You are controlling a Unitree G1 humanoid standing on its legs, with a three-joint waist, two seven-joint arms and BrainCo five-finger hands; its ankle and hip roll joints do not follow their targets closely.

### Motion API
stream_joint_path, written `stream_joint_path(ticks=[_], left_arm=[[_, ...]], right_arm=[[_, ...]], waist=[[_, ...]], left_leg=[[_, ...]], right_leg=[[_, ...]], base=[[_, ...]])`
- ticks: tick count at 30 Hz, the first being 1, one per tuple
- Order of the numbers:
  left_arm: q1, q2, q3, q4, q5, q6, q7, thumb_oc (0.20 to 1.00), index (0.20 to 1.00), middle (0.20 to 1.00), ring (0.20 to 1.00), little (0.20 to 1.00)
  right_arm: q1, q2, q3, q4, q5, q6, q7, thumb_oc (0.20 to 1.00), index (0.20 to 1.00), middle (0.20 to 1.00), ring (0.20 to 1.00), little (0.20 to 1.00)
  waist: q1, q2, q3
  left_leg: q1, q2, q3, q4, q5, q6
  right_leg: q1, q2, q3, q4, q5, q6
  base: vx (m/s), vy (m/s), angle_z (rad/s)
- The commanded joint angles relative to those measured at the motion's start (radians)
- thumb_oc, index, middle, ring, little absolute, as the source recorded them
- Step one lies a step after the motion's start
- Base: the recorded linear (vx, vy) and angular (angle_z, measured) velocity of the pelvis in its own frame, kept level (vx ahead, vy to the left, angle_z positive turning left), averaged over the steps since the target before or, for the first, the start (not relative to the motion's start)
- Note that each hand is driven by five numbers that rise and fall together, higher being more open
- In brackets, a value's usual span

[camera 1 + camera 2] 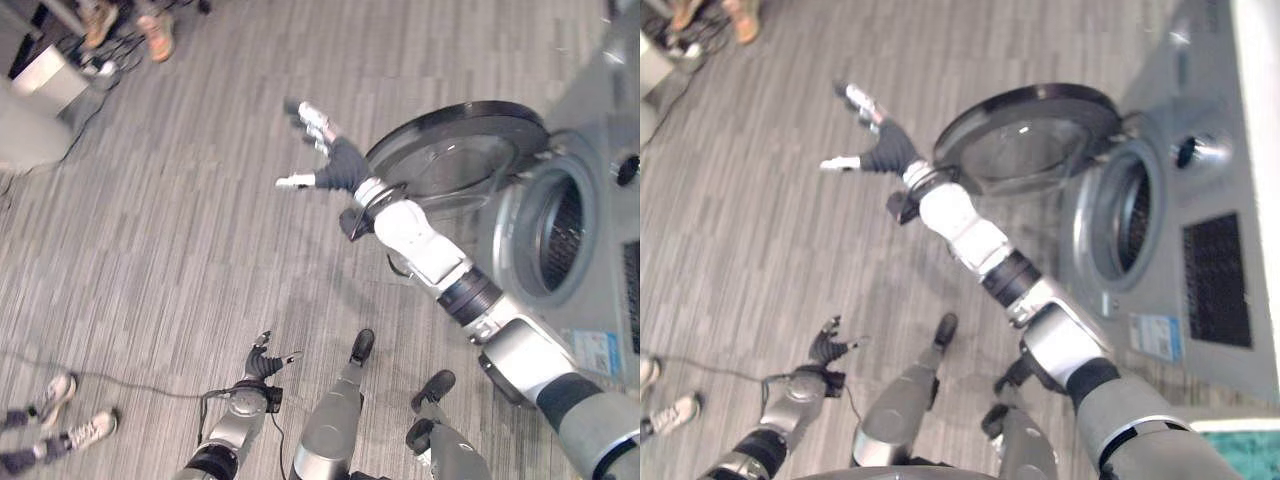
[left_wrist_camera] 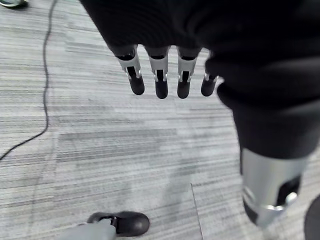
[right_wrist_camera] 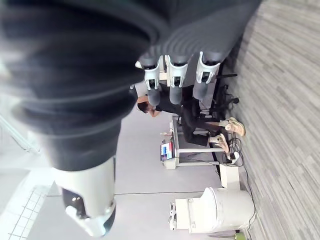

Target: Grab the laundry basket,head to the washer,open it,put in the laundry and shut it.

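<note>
Hanging low at seven o'clock, my left hand (image 1: 262,364) is released, holding nothing. Right hand (image 1: 322,150) reaches out at twelve o'clock, fingers spread, just beside the washer's (image 1: 590,230) swung-open door (image 1: 455,150) at two o'clock.

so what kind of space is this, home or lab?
Likely a lab or office test space rather than a home: grey striped carpet floor, a front-loading washer with its door swung open, and a seated person at a desk. Both hands are empty.
</note>
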Motion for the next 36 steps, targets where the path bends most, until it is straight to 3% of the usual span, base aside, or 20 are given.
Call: stream_joint_path(ticks=[1,8,9,10,12,15,17,18,21,26,36], left_arm=[[0.009,0.059,0.003,-0.015,-0.01,-0.004,0.008,1.0,1.0,1.0,1.0,1.0],[0.026,0.03,0.038,-0.111,0.065,0.004,0.008,1.0,1.0,1.0,1.0,1.0],[0.026,0.03,0.038,-0.111,0.065,0.004,0.008,1.0,1.0,1.0,1.0,1.0],[-0.003,0.032,0.034,-0.139,0.09,0.0,0.011,1.0,1.0,1.0,1.0,1.0],[-0.022,0.034,0.029,-0.154,0.102,-0.002,0.016,1.0,1.0,1.0,1.0,1.0],[-0.191,0.051,-0.018,-0.182,0.188,-0.002,0.075,1.0,1.0,1.0,1.0,1.0],[-0.37,0.101,-0.046,-0.132,0.225,0.005,0.127,1.0,1.0,1.0,1.0,1.0],[-0.522,0.181,-0.075,-0.07,0.272,0.016,0.152,1.0,1.0,1.0,1.0,1.0],[-0.767,0.34,-0.158,0.12,0.378,0.045,0.152,1.0,1.0,1.0,1.0,1.0],[-0.858,0.426,-0.124,0.296,0.351,0.061,0.151,1.0,1.0,1.0,1.0,1.0],[-0.709,0.489,0.021,0.392,0.303,0.073,0.161,1.0,1.0,1.0,1.0,1.0]], right_arm=[[0.158,-0.029,0.008,-0.037,0.009,-0.004,-0.009,1.0,1.0,1.0,1.0,1.0],[0.576,-0.162,-0.048,-0.214,-0.104,0.009,0.086,1.0,1.0,1.0,1.0,1.0],[0.576,-0.162,-0.048,-0.214,-0.104,0.009,0.086,1.0,1.0,1.0,1.0,1.0],[0.668,-0.2,-0.074,-0.219,-0.153,0.006,0.104,1.0,1.0,1.0,1.0,1.0],[0.705,-0.217,-0.084,-0.219,-0.181,0.005,0.108,1.0,1.0,1.0,1.0,1.0],[0.847,-0.239,-0.135,-0.128,-0.26,0.019,0.107,1.0,1.0,1.0,1.0,1.0],[0.872,-0.254,-0.154,-0.09,-0.269,0.017,0.094,1.0,1.0,1.0,1.0,1.0],[0.874,-0.279,-0.168,-0.094,-0.26,0.005,0.084,1.0,1.0,1.0,1.0,1.0],[0.888,-0.351,-0.207,-0.16,-0.218,-0.037,0.085,1.0,1.0,1.0,1.0,1.0],[0.859,-0.386,-0.232,-0.192,-0.189,-0.057,0.074,1.0,1.0,1.0,1.0,1.0],[0.897,-0.349,-0.272,-0.193,-0.171,-0.067,0.061,1.0,1.0,1.0,1.0,1.0]], waist=[[-0.037,-0.079,-0.002],[-0.14,-0.118,0.012],[-0.14,-0.118,0.012],[-0.18,-0.129,0.01],[-0.199,-0.134,0.008],[-0.296,-0.153,0.005],[-0.347,-0.165,0.013],[-0.38,-0.171,0.023],[-0.426,-0.174,0.058],[-0.447,-0.175,0.094],[-0.437,-0.185,0.097]], left_leg=[[0.001,-0.064,0.076,0.079,-0.122,0.032],[0.026,-0.051,0.162,0.08,-0.15,0.042],[0.026,-0.051,0.162,0.08,-0.15,0.042],[0.035,-0.048,0.187,0.074,-0.155,0.044],[0.038,-0.046,0.201,0.071,-0.158,0.045],[0.045,-0.043,0.257,0.067,-0.166,0.049],[0.032,-0.039,0.292,0.061,-0.162,0.051],[0.02,-0.034,0.31,0.057,-0.156,0.051],[-0.015,-0.025,0.34,0.086,-0.157,0.053],[-0.045,-0.01,0.351,0.131,-0.187,0.049],[-0.049,-0.009,0.337,0.121,-0.187,0.043]], right_leg=[[-0.024,-0.071,0.092,0.026,-0.076,0.074],[-0.048,-0.068,0.158,0.021,-0.049,0.088],[-0.048,-0.068,0.158,0.021,-0.049,0.088],[-0.06,-0.066,0.179,0.021,-0.044,0.092],[-0.067,-0.065,0.191,0.022,-0.043,0.093],[-0.109,-0.058,0.248,0.029,-0.034,0.096],[-0.15,-0.046,0.283,0.033,-0.023,0.1],[-0.179,-0.039,0.303,0.038,-0.016,0.102],[-0.233,-0.032,0.326,0.068,-0.012,0.102],[-0.259,-0.015,0.34,0.084,-0.023,0.111],[-0.247,-0.014,0.332,0.054,-0.006,0.112]], base=[[0.0,0.0,0.0],[0.03,0.022,-0.35],[0.04,0.029,-0.66],[0.02,0.018,-0.73],[0.03,0.029,-0.81],[0.02,0.041,-0.65],[-0.04,0.007,-0.86],[-0.07,-0.016,-0.81],[-0.06,0.01,-0.76],[0.04,0.002,-0.43],[0.03,0.009,0.08]])
